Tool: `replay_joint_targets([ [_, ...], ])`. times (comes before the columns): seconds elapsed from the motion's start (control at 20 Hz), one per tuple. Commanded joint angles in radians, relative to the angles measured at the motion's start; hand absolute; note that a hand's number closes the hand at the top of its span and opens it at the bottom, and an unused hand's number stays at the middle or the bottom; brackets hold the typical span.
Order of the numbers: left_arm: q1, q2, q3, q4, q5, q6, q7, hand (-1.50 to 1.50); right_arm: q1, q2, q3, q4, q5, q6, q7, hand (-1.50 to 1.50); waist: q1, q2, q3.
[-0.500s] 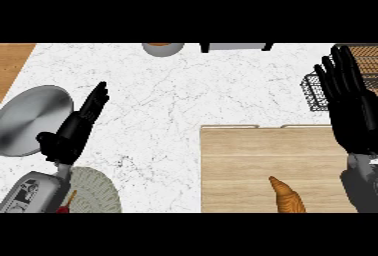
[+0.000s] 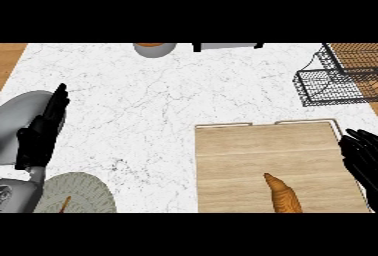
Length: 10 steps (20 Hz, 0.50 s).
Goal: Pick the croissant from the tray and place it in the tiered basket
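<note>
The white table (image 2: 184,100) carried a wooden tray (image 2: 244,160); the wire basket (image 2: 332,80) stood beyond the right hand (image 2: 360,157), which had dropped from beside the basket to the tray's right edge, fingers relaxed and open. The left hand (image 2: 44,130) rested open at the left, further left than before. The croissant (image 2: 284,196) lay on the tray, just left of the right fingers.

A matt wooden tray (image 2: 244,150) lies on veined white marble counter (image 2: 184,90) beside a black wire basket (image 2: 325,85).
</note>
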Motion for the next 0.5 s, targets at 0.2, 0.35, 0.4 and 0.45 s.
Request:
replay_joint_targets([
  [0.2,0.046,-0.032,-0.022,-0.024,-0.060,0.070,0.045,0.00,0.538,0.037,-0.028,-0.243,0.058,-0.073,-0.030,-1.50,0.038,-0.003,-0.005],
  [0.35,0.047,-0.017,-0.021,-0.058,-0.067,0.054,0.053,0.00,0.608,-0.125,-0.106,-0.310,0.037,0.059,0.046,-1.50,0.055,-0.002,-0.005],
  [0.4,0.020,0.001,0.006,-0.043,-0.041,0.030,0.068,0.00,0.646,-0.158,-0.075,-0.332,0.047,0.111,0.064,-1.50,0.051,-0.002,-0.005],
  [0.45,0.032,0.025,0.009,-0.056,-0.034,0.009,0.082,0.00,0.642,-0.212,-0.070,-0.368,0.063,0.115,0.123,-1.50,0.064,0.000,-0.006],
])
